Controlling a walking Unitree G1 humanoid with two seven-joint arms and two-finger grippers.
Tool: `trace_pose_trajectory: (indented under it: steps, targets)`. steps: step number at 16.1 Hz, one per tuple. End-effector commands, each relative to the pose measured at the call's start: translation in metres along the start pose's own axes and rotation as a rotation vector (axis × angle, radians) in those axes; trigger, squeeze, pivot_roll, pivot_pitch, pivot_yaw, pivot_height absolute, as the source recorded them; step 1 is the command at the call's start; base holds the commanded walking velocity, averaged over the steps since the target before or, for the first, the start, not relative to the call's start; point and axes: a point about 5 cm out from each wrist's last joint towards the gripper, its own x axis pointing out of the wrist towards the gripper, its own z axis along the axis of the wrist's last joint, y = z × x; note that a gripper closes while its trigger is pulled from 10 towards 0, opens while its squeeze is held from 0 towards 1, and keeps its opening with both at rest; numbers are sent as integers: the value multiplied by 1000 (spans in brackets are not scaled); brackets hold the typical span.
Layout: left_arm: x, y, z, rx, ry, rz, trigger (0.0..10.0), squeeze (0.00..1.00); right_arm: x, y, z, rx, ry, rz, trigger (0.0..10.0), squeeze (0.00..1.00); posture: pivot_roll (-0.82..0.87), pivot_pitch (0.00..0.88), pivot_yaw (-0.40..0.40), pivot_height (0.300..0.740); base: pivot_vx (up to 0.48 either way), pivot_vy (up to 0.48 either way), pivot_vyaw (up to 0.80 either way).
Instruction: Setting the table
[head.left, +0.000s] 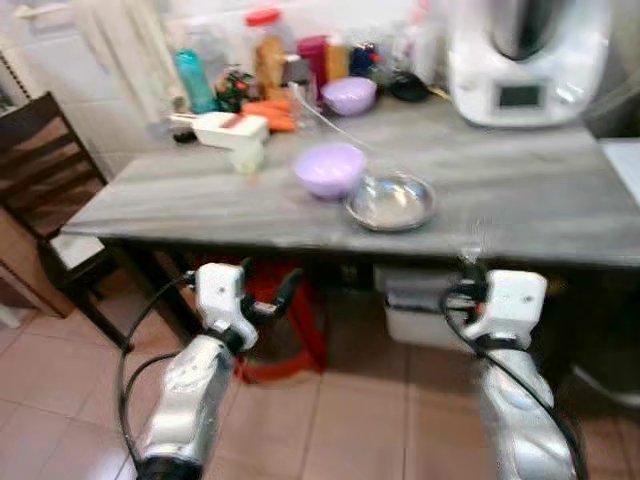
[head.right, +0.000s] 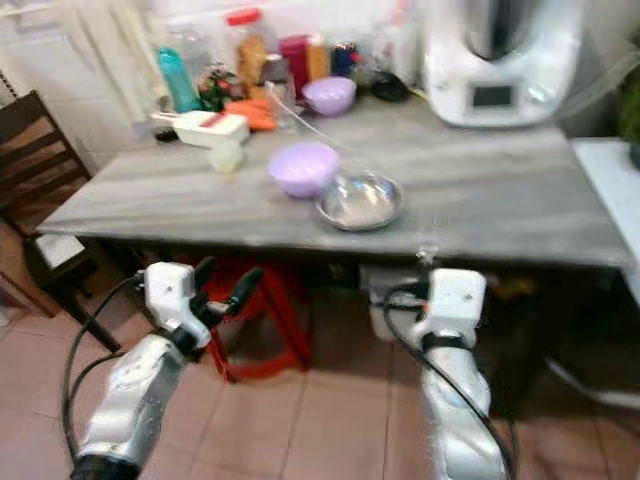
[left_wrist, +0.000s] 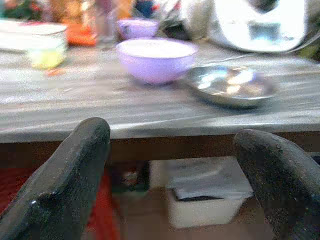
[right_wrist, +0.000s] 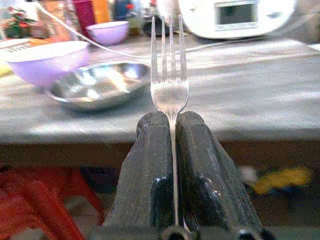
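My left gripper (head.left: 262, 290) hangs empty with fingers spread, before the grey table's (head.left: 520, 190) front edge. Near that edge's middle a lilac bowl (head.left: 330, 168) sits touching a steel plate (head.left: 391, 201). My right gripper (right_wrist: 172, 125) pinches a fork (right_wrist: 169, 75) level, just before the edge.

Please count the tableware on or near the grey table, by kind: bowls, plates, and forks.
Purple bowls: 2 (near one, far one)
Metal plates: 1
Forks: 1, held in the right gripper in front of the table
Total: 4
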Motion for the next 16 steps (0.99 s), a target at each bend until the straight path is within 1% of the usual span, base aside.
trace_pose_trajectory:
  steps: [1, 6, 8, 9, 11, 13, 16]
  targets:
    - [2, -2, 3, 9, -6, -7, 10000, 0, 0, 0, 3, -7, -9, -1, 10000, 0, -70, 0, 148, 740, 480, 0, 0]
    - [-5, -5, -3, 4, 12, -10, 10000, 0, 1, 0, 3, -2, -7, 2, 10000, 0, -69, 0, 142, 740, 396, 0, 0]
    - [-6, -4, -4, -1, 25, -3, 10000, 0, 1, 0, 3, 1, -3, 3, 10000, 0, -68, 0, 139, 740, 308, 0, -641]
    - [-8, -4, -5, -2, 26, -4, 10000, 0, 1, 0, 3, -1, -4, 3, 10000, 0, -68, 0, 138, 740, 0, 0, -481]
    - [-14, -2, -6, -14, 29, -5, 10000, 0, 0, -1, 3, -3, -4, 4, 10000, 0, -73, 0, 139, 740, 0, 0, 0]
    - [-21, 2, -6, -8, 38, 12, 10000, 0, -1, -1, 3, -5, -2, 2, 10000, 0, -73, 1, 137, 740, 0, 0, 0]
    - [-29, 5, -8, 1, 54, 5, 10000, 0, -1, -3, 3, -11, -3, -4, 10000, 0, -71, 7, 137, 740, 0, 0, 0]
